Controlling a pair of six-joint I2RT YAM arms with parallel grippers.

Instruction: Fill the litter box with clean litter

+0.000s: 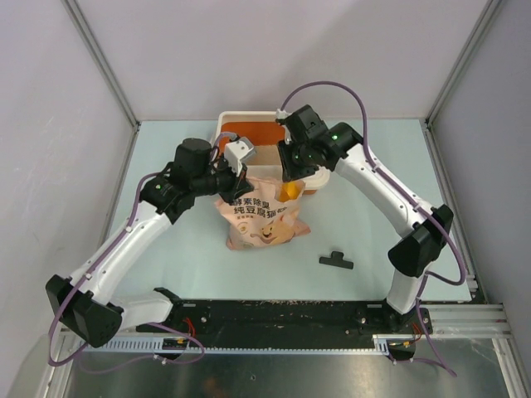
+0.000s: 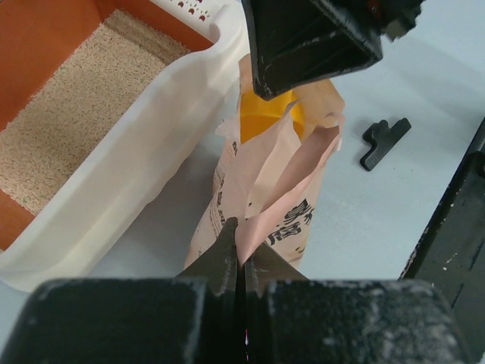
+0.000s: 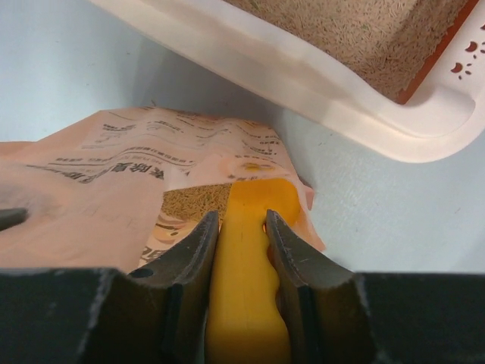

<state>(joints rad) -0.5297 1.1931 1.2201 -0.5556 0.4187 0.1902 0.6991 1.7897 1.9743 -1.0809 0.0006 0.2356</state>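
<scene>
Ideally, with the left gripper point(image 2: 241, 231) pinching the bag point(image 2: 303, 220), the right gripper point(image 3: 242, 218) clamping the scoop point(image 3: 246, 303) needed a push down into the bag to scoop up litter.

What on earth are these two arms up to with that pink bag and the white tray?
The left tool pinches the rim of the pink bag, holding its mouth open. The right tool grips an orange scoop whose head is down inside the bag. The litter box beside it already holds a layer of pale litter. A black clip lies on the table.
</scene>
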